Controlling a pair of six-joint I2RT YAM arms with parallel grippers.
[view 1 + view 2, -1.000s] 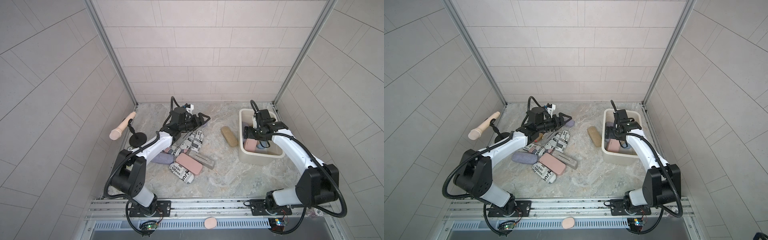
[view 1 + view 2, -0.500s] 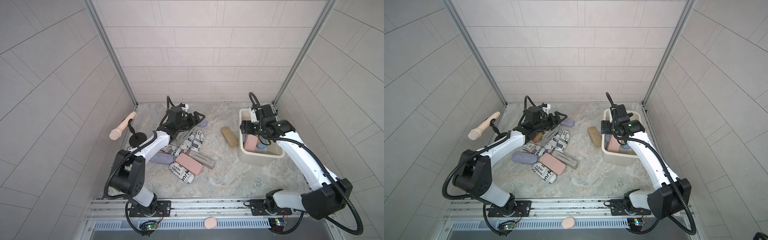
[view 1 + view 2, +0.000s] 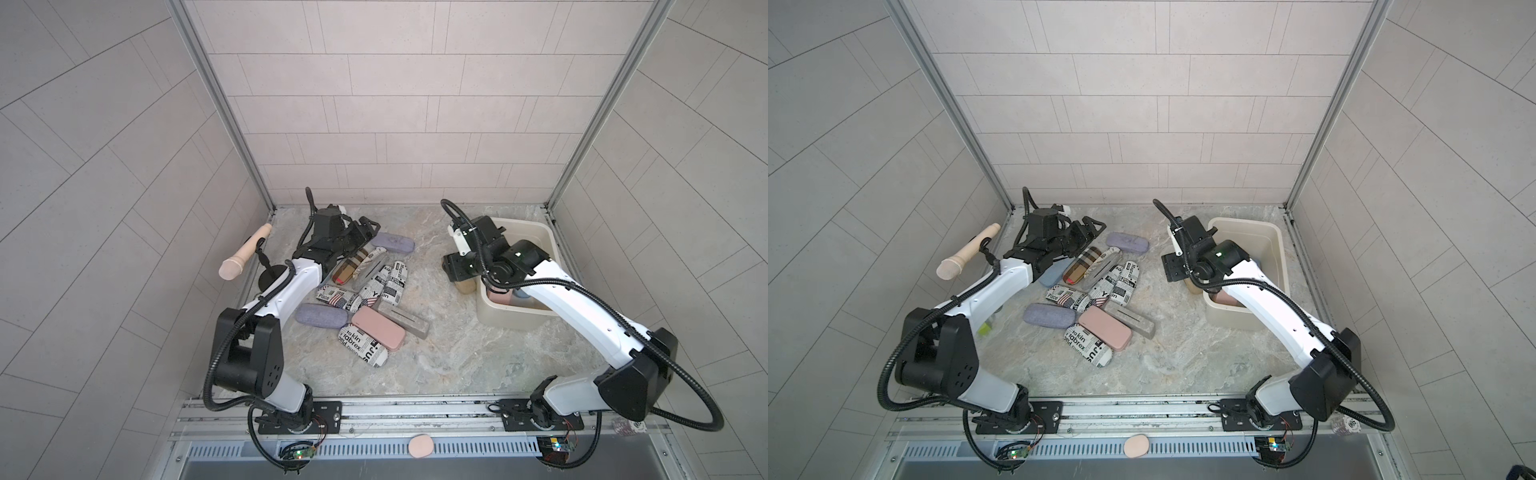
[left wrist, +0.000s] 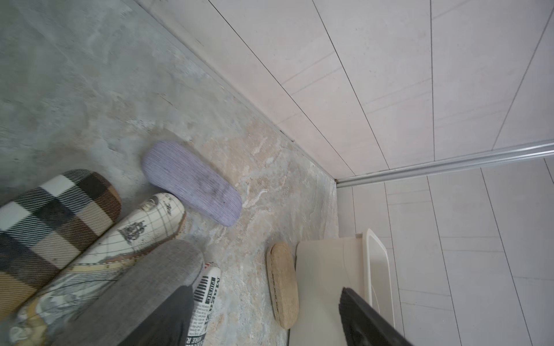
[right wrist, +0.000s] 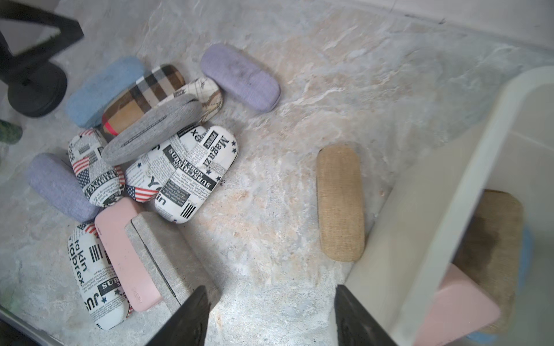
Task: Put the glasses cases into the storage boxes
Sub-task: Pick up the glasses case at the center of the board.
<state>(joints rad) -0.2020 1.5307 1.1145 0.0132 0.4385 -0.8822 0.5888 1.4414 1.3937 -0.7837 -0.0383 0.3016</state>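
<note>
Gaping empty: left end effector, right end effector; woven tan case beside smooth tub.

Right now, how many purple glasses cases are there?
2. The far purple case lies at the pile's back; the near purple case sits at its front-left edge. The tub could hide more.

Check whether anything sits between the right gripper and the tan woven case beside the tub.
Nothing visible does. In the right wrist view, only bare tabletop lies between the open right gripper and the tan woven case. The tub wall runs close alongside the case and may crowd one finger.
</note>
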